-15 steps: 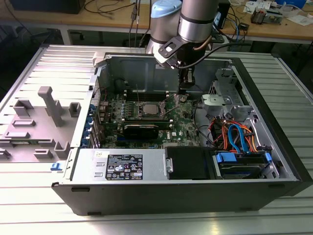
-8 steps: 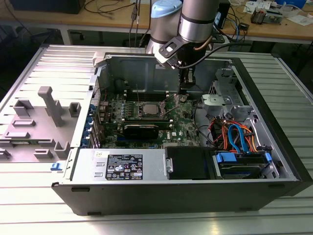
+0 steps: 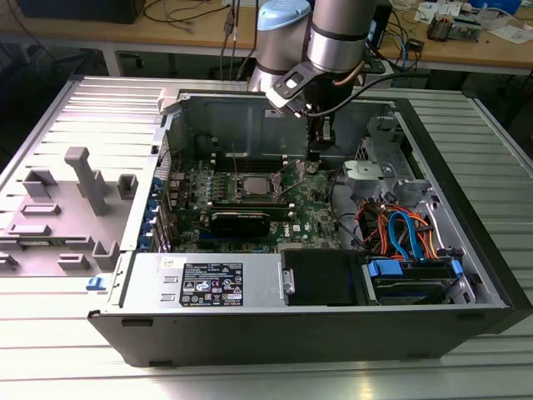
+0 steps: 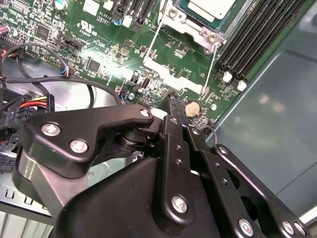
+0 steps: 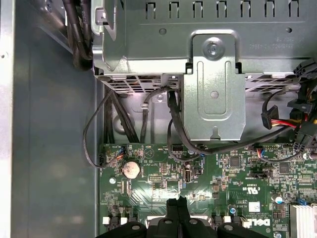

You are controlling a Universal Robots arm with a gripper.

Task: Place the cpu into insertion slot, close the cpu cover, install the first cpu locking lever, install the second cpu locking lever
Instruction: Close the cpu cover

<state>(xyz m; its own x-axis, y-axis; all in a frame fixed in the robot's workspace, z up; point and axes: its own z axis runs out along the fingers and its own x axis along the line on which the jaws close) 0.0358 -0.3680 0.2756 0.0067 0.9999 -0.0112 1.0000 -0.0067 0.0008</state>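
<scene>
The cpu lies flat in the insertion slot, shiny side up. I cannot tell if the cpu cover is down over it. Two thin wire levers stick out from the slot, one on each side, over the green board. Long black memory slots run just beside the slot.

I am the gripper, and I am a little way off from the slot. My two black fingers are pressed together, and I hold nothing. My tips point down at the green board, close to a small round silver battery. I cannot tell if my tips touch the board.

In the exterior view, I hang down inside the open computer case. The slot is to the exterior view's left of me, near the middle of the board. A bunch of red, orange and blue wires sits to the exterior view's right. The case lies on a ribbed metal table. A grey plastic holder stands on the table at the exterior view's left.
</scene>
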